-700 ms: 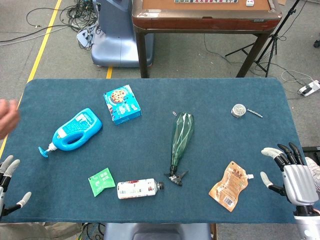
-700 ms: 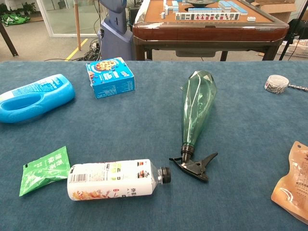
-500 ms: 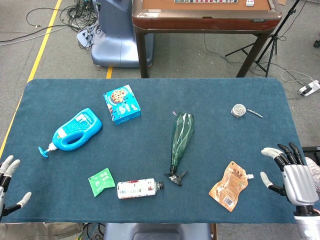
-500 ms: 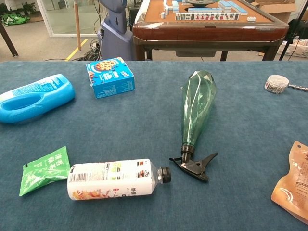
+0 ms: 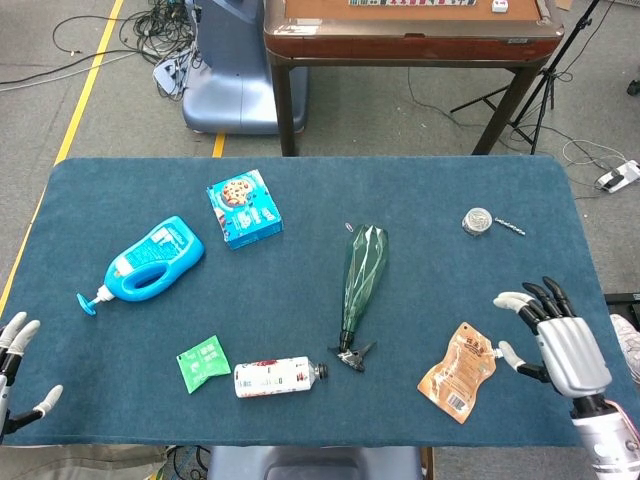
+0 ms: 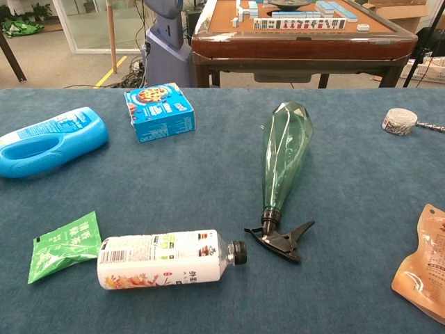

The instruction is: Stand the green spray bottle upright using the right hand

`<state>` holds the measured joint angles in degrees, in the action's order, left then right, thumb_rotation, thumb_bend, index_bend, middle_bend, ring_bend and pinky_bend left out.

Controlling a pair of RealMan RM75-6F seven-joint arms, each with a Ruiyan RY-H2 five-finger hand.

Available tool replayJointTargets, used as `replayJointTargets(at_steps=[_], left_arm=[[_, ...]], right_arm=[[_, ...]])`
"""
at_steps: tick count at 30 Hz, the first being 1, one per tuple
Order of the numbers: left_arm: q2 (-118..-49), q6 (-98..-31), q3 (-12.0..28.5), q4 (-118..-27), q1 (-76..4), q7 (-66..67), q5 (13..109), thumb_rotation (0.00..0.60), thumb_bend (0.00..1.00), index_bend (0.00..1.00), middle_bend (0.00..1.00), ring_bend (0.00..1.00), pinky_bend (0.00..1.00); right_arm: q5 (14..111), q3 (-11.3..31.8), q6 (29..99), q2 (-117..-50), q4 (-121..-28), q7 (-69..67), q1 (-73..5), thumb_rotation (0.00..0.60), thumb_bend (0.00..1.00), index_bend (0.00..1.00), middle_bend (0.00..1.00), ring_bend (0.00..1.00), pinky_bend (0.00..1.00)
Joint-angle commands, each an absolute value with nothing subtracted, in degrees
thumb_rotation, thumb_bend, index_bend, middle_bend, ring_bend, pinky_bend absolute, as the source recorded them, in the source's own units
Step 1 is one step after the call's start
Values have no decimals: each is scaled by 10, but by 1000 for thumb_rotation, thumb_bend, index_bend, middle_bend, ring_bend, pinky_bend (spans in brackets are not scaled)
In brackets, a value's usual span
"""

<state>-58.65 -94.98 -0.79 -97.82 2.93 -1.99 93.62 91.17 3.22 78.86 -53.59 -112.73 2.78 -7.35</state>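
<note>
One green spray bottle [image 5: 363, 273] lies flat near the middle of the blue table [image 5: 420, 200], wide faceted base pointing away from the robot, black trigger head [image 6: 281, 239] pointing toward it. Nothing touches it.

Right hand [image 5: 553, 338] hovers at the table's right edge, fingers spread, holding nothing; well apart from the bottle, with the orange pouch [image 5: 459, 371] lying between. Left hand [image 5: 14, 372] sits at the near left corner, fingers apart, empty. Neither hand shows in the chest view.

Handling, as judged: clear thin-walled plastic, looks empty or nearly so, hence light. Facets give some purchase, but the cone shape tapers, so a grip may slide toward the neck. Body is probably stiff enough for a firm squeeze. Best hold seems to be the mid-to-upper body, just above the neck, then pivot onto the broad base. The trigger head juts sideways and could snag on the cloth.

Writing: no label readable on the spray bottle. White drink bottle [image 6: 165, 259] carries print and Chinese characters, too small to read. Green sachet [image 6: 64, 246], blue box [image 6: 159, 110] with cookie pictures and blue detergent jug [image 6: 49, 140] all bear text, but illegible.
</note>
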Motion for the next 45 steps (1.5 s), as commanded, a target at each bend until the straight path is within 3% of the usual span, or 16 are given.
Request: replayJointTargets(at_steps=[1,10,13,18,26,45], left_arm=[[-587,-953,-9,-977,32,-21,936,600,255,69,0,56,20],[-586,-963,-9,-971,42,-28,928,600,255,70,0,56,20],[-587,-962,-11,-968,44,-29,925,600,255,70,0,56,20],[-589,-965,-10,-962,49,-35,919,600,255,70,0,56,20],[-593,-965,-9,-951,53,-45,911,600,255,69,0,56,20],[-597,-971,-9,-922,70,-74,893,600,255,69,0,56,20]], right_arm=[[912,52,712,-533,-1128,45,-136,600,299,298,277,118,4],[883,91,567,-609,-1089,161,-267,600,84,298,251,118,4],[870,99,535,-644,-1068,207,-302,600,53,298,233,109,4],[866,98,506,-705,-1012,307,-348,600,43,298,207,72,4],[859,81,479,-777,-945,358,-390,600,40,298,200,57,4],[897,51,445,-902,-777,370,-470,600,97,298,200,43,4]])
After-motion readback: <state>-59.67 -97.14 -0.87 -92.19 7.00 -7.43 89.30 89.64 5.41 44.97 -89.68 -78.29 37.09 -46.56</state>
